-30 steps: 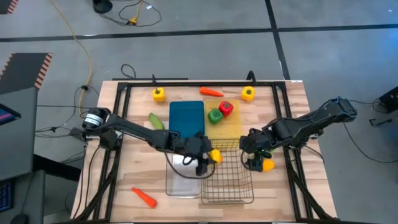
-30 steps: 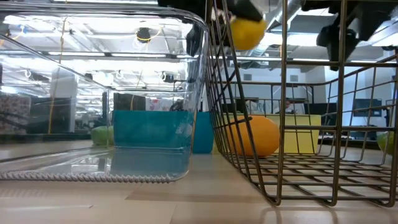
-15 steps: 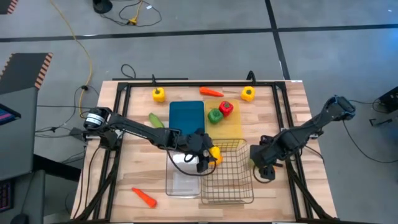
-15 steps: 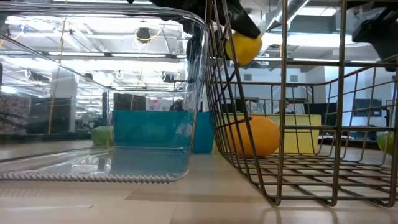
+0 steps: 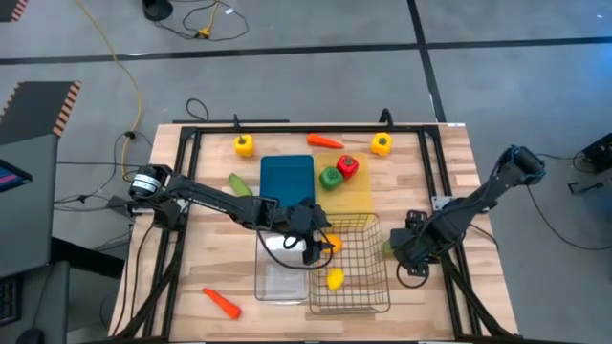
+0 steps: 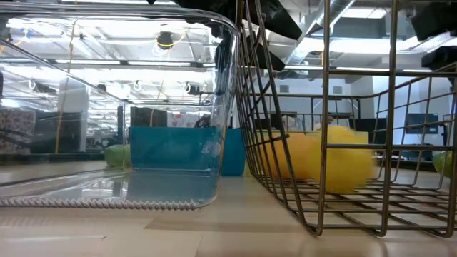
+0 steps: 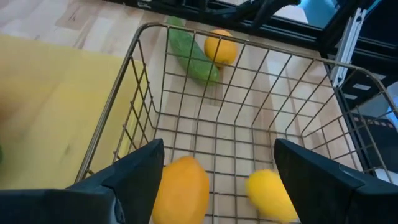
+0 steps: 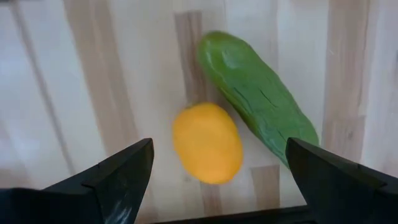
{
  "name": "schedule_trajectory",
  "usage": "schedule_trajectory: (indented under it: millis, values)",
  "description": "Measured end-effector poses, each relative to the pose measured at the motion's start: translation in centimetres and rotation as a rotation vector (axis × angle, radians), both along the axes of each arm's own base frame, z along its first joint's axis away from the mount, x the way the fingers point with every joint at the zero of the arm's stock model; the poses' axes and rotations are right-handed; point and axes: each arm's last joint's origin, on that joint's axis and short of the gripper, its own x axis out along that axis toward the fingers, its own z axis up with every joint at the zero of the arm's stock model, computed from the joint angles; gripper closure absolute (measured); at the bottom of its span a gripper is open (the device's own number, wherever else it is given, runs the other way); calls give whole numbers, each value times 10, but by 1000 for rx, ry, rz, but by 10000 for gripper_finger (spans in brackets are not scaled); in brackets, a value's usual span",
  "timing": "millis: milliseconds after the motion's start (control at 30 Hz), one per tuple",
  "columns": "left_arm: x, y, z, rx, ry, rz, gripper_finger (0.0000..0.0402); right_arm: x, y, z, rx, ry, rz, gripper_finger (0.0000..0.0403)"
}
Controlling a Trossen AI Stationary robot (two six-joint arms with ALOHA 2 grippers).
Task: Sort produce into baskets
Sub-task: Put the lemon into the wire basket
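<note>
My left gripper hangs open over the far left corner of the bronze wire basket, touching nothing. On the basket's floor lie a yellow lemon, blurred in the low view, and an orange. To the right of the basket my right gripper points down, open, above an orange and a green cucumber. Both lie side by side on the table. Its fingers stand wide on either side of them, clear of both.
The clear bin adjoins the basket's left side. Behind them lie the blue tray and the yellow tray, which holds a green pepper and a red one. Yellow peppers, carrots and a cucumber lie around.
My left gripper has let go of the lemon, which has fallen from the basket's top edge onto its floor, in front of the orange. My right gripper has moved away from the basket and down, tipping to point down over the orange and cucumber.
</note>
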Motion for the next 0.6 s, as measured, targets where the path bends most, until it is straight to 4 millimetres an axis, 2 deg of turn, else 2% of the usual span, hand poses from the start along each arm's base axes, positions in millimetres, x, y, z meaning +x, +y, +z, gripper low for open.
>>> schedule_trajectory:
  millis: [300,600]
  values:
    - [0,0,0,-9,1,6,111,-7,-3,-28,41,54,0,12]
    - [0,0,0,7,-1,-4,111,-10,-5,-41,49,63,-3,13]
